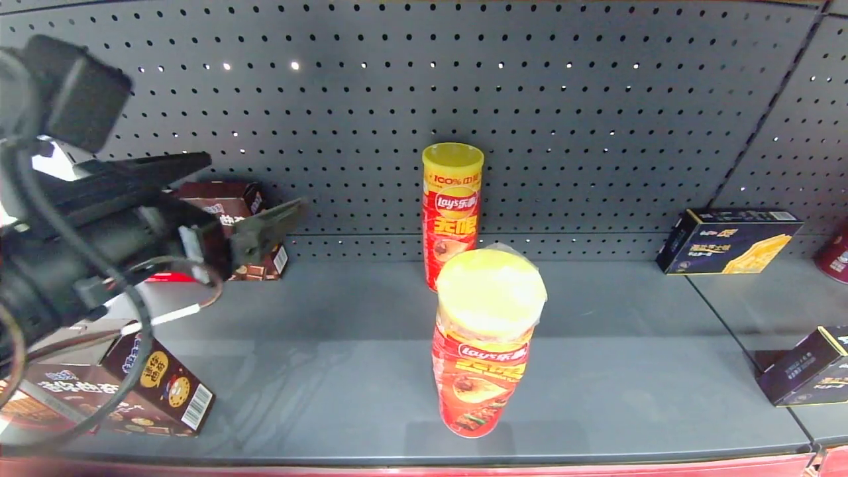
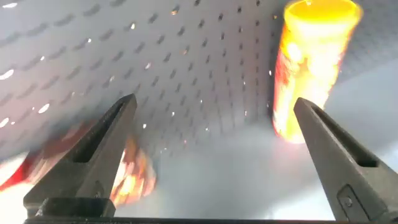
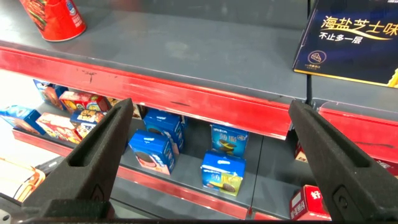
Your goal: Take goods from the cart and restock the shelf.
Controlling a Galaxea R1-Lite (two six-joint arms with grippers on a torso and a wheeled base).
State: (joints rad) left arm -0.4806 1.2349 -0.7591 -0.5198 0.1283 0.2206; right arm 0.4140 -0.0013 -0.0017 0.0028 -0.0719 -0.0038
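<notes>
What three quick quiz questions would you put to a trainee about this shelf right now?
1. True or false: the front chip canister and the rear chip canister both stand upright on the shelf.
2. The left gripper is: A) open and empty; B) shut on a canister; C) shut on a box.
3. What colour is the front canister's lid?
Key: 1 true; 2 A; 3 yellow.
</notes>
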